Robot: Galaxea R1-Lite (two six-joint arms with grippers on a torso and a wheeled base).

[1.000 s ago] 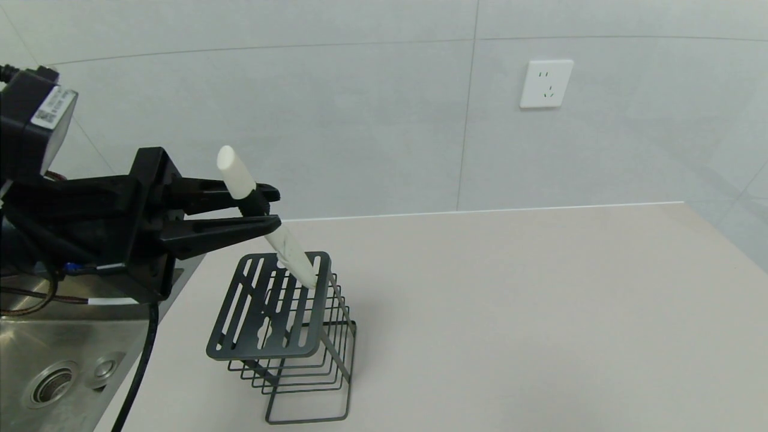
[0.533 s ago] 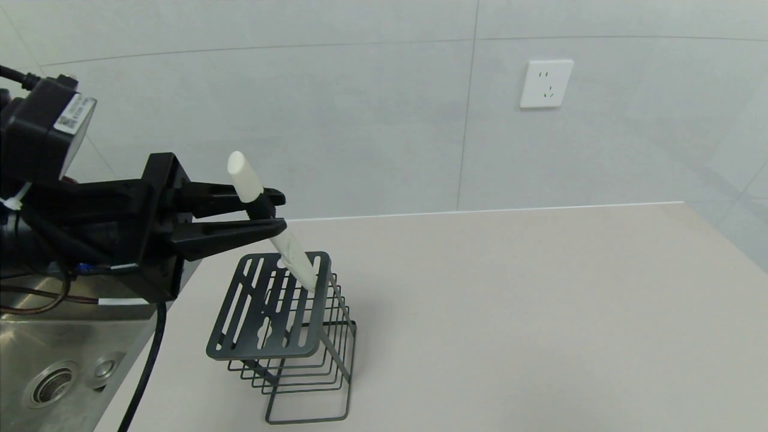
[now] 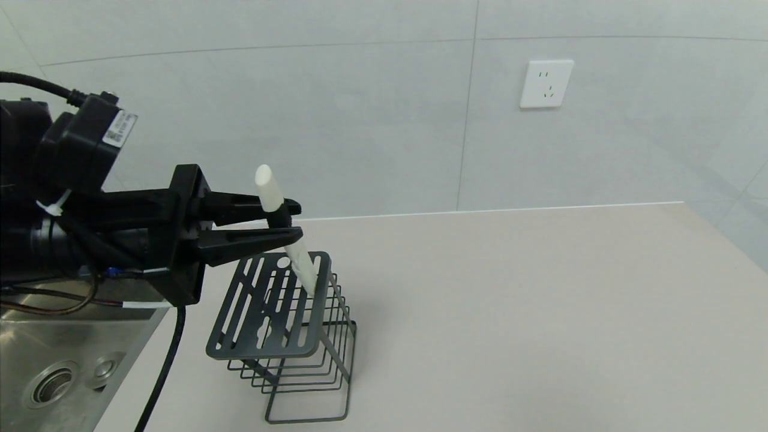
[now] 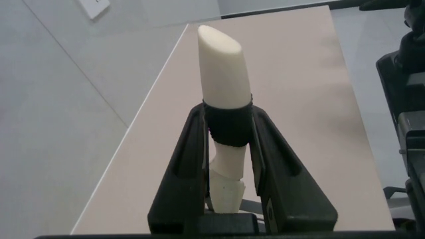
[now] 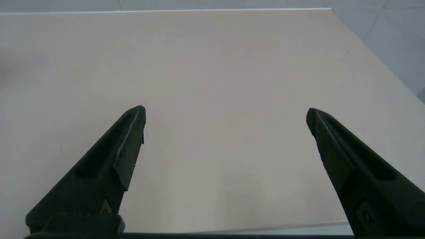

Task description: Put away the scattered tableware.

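Observation:
A knife with a white handle [image 3: 268, 187] leans over a dark metal slotted rack [image 3: 264, 312] on the beige countertop [image 3: 510, 312]. My left gripper [image 3: 294, 219] is shut on the black band at the handle's lower end. The white blade's lower end meets a slot at the right side of the rack's top plate, and most of the blade is still above the rack. In the left wrist view the white handle [image 4: 222, 60] stands up between the two fingers of the left gripper [image 4: 229, 123]. My right gripper [image 5: 226, 119] is open above bare countertop [image 5: 226, 60], with nothing between its fingers.
A steel sink [image 3: 48, 366] lies at the left, beside the rack. A white wall socket [image 3: 546, 83] sits on the tiled wall behind. The countertop stretches bare to the right of the rack.
My left gripper has moved right and down with the knife. The handle now stands more upright and sits lower over the rack's slot.

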